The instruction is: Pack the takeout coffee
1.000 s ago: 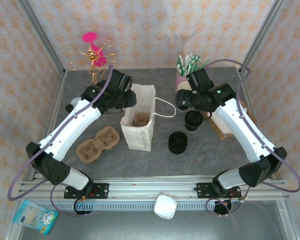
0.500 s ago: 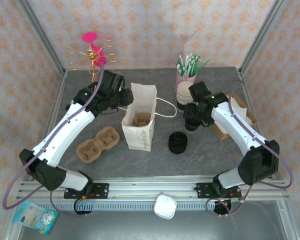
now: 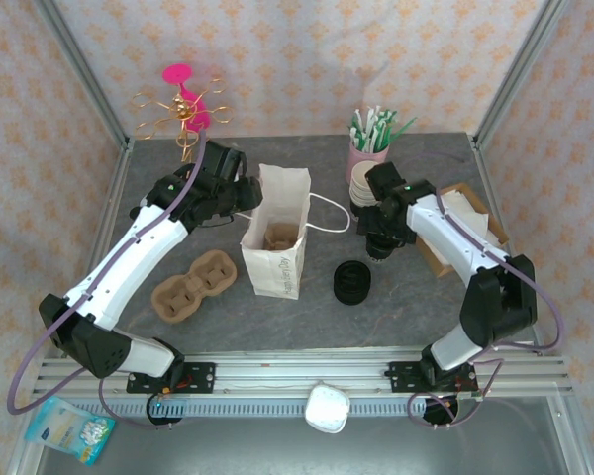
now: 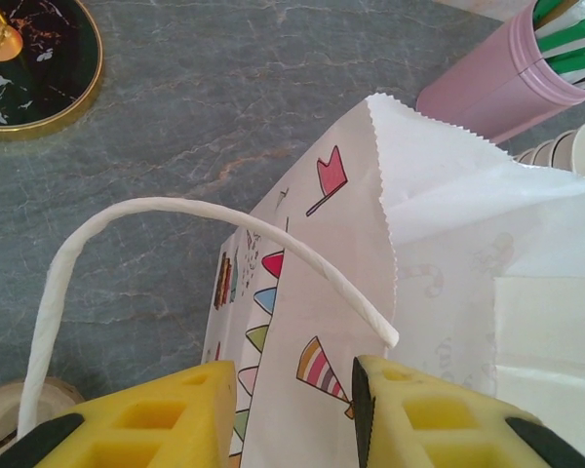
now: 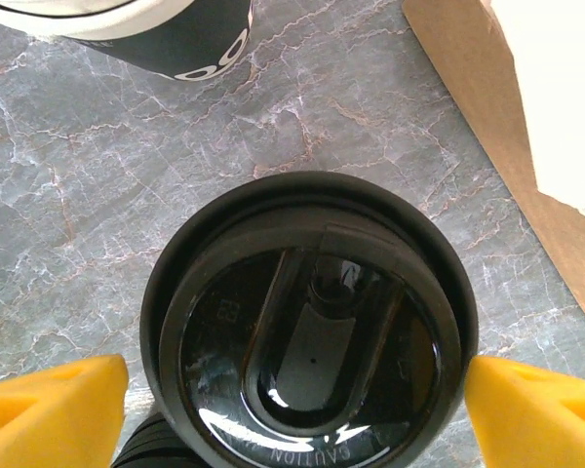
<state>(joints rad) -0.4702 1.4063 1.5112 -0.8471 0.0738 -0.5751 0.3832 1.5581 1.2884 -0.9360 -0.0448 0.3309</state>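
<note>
Takeout coffee (image 5: pixel 309 331) — sides hidden, rim cropped

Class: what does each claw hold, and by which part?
Neither holds anything: right claw open around the lidded cup, left claw open astride the paper bag rim.

**A robot lab cell dressed as a coffee counter**

Aluminium frame posts (image 3: pixel 79 69) and flat wallpaper-print panels (image 3: pixel 297 59) box in a grey stone-look table (image 3: pixel 307 322). A left arm (image 3: pixel 139 247) and a right arm (image 3: pixel 465 247), both white, are bolted to a metal rail (image 3: pixel 297 374) along the table's near edge. The props are café stock: a paper bag (image 3: pixel 277 252), a cardboard cup carrier (image 3: pixel 190 284), a lidded coffee cup (image 5: pixel 307 331), a cup stack (image 3: pixel 362 183), and straws (image 3: pixel 374 124) in a pink holder (image 3: pixel 366 158) near the far edge.
</note>
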